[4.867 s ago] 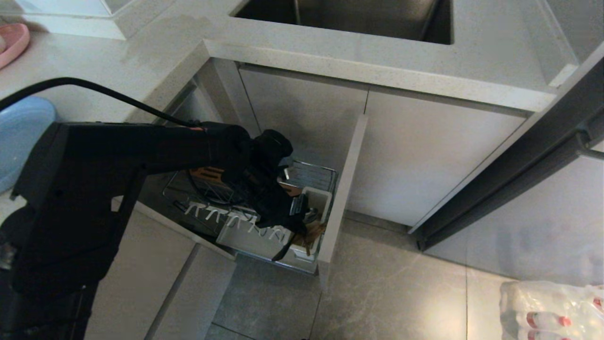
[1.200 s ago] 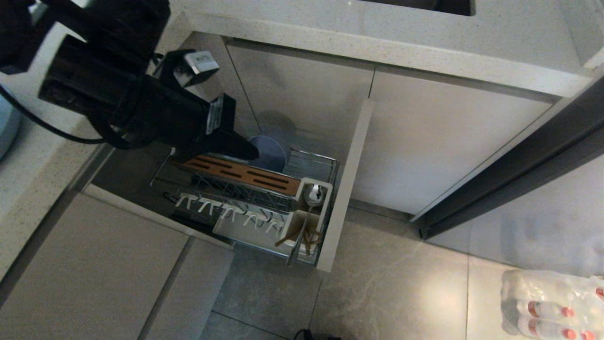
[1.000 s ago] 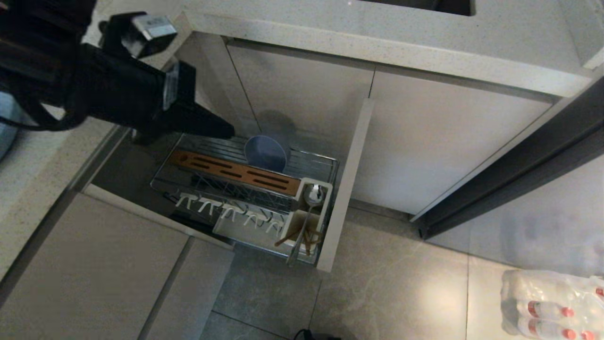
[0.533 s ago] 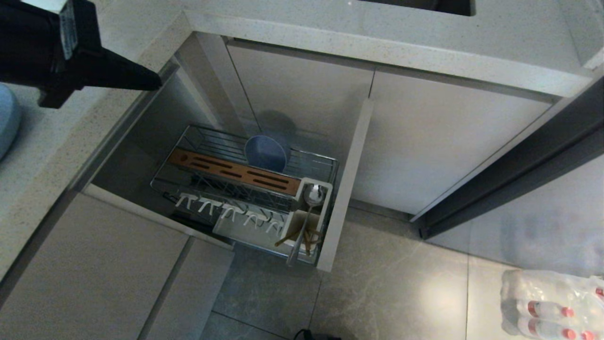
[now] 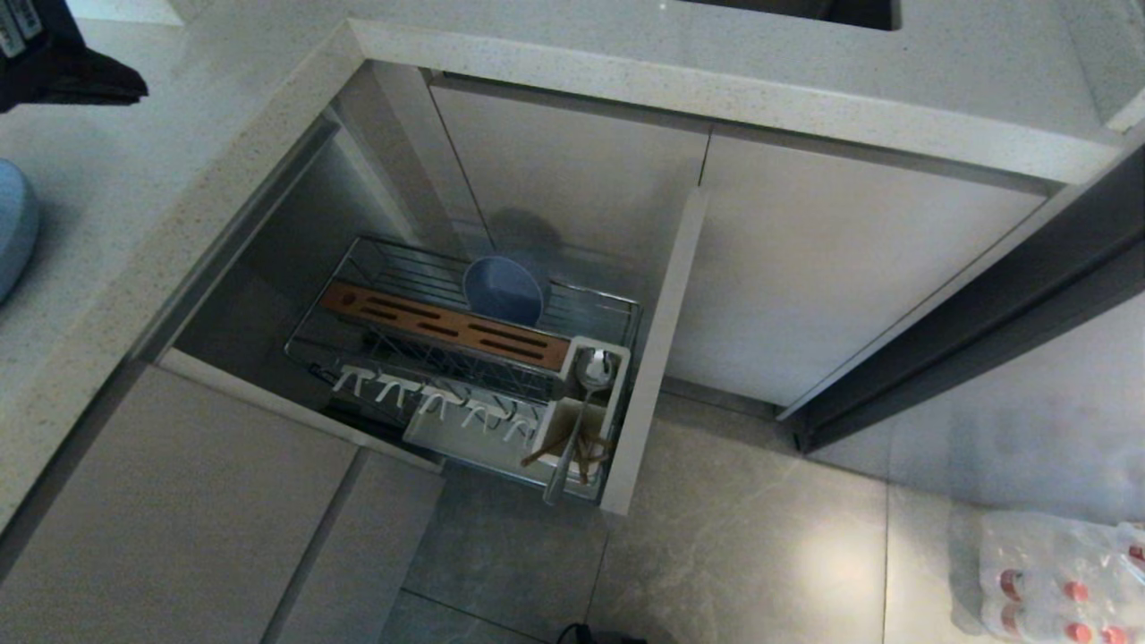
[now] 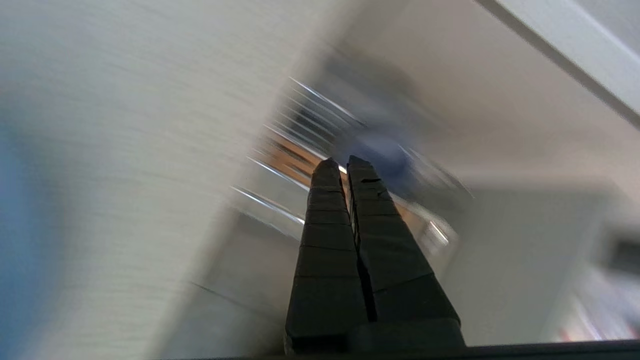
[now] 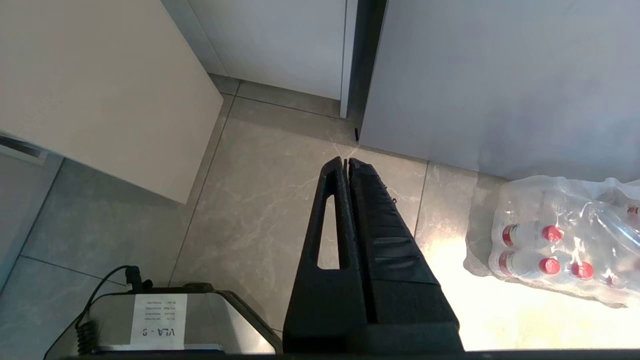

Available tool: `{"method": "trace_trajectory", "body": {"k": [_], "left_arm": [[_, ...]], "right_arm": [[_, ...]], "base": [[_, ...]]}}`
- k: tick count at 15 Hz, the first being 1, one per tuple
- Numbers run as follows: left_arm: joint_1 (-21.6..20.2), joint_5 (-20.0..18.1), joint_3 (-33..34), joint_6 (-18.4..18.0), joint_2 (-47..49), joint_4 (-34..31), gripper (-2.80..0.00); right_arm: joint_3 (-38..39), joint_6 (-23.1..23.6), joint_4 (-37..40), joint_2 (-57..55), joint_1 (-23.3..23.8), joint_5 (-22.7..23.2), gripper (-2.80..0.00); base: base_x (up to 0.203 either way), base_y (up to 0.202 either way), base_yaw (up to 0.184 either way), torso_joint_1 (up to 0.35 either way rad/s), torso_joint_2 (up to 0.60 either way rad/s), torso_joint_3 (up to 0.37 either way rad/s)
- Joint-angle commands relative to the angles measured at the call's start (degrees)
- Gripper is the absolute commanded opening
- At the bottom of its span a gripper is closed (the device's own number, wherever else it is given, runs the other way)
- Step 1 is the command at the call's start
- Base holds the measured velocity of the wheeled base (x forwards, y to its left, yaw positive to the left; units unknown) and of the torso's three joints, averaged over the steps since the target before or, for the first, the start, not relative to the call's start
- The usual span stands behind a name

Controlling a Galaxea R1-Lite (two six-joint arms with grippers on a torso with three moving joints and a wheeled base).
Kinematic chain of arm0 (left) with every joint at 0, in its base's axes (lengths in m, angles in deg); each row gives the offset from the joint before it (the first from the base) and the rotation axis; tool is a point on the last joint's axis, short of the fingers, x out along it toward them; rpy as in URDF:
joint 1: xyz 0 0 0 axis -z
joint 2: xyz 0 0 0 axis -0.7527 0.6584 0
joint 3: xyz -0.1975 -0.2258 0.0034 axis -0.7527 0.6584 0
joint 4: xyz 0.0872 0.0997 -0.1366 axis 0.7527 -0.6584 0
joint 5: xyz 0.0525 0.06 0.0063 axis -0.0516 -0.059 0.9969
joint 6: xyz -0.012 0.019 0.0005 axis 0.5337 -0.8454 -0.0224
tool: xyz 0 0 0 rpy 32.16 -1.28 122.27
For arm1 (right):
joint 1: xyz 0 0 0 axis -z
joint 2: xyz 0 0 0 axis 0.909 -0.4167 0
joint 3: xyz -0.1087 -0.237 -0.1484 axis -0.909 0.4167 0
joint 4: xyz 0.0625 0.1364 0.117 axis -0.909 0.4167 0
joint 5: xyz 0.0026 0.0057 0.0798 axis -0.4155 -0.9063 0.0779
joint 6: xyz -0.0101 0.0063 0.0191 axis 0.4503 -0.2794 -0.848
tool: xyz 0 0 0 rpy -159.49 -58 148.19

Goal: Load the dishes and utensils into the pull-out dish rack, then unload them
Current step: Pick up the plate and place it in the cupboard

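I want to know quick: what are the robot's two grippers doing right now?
Left gripper: fingers shut, holding nothing, up over the counter.
Right gripper: fingers shut, holding nothing, parked above the floor.

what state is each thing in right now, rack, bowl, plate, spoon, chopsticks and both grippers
rack: pulled out of the cabinet
bowl: in the rack, tipped on its side
plate: on the counter, not loaded
spoon: lying across the white holder, handle sticking out
chopsticks: in the same holder
left gripper: shut, empty, over the counter
right gripper: shut, empty, over the floor
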Motion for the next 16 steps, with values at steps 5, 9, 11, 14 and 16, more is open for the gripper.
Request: {"method": "trace_trajectory", "body": {"k": [5,9,11,14,16], "left_arm": [[-5.3,17.1,0.0,0.1,3.4,6.0,-2.80],[-7.0,28.6,0.0,0.1,8.5,13.9,-2.80],[-7.8,32.4,0.0,0.1,10.7,15.9,-2.80],[-8.0,34.6,0.0,0.1,11.8,16.0,-2.80],[-8.4,35.6,0.0,0.0,11.9,15.7,-2.80]], "right_arm": [[0.0,0.0,0.0,-0.1,0.0,0.0,-2.80],[0.0,0.0,0.0,-0.1,0.0,0.0,-2.80],[0.0,0.0,0.0,-0.1,0.0,0.0,-2.80],[0.0,0.0,0.0,-0.1,0.0,0.0,-2.80],[0.0,0.0,0.0,-0.1,0.0,0.0,-2.80]], "base": [[0.000,0.000,0.000,0.000,0.00,0.000],[0.000,0.000,0.000,0.000,0.00,0.000],[0.000,0.000,0.000,0.000,0.00,0.000],[0.000,0.000,0.000,0.000,0.00,0.000],[0.000,0.000,0.000,0.000,0.00,0.000]]}}
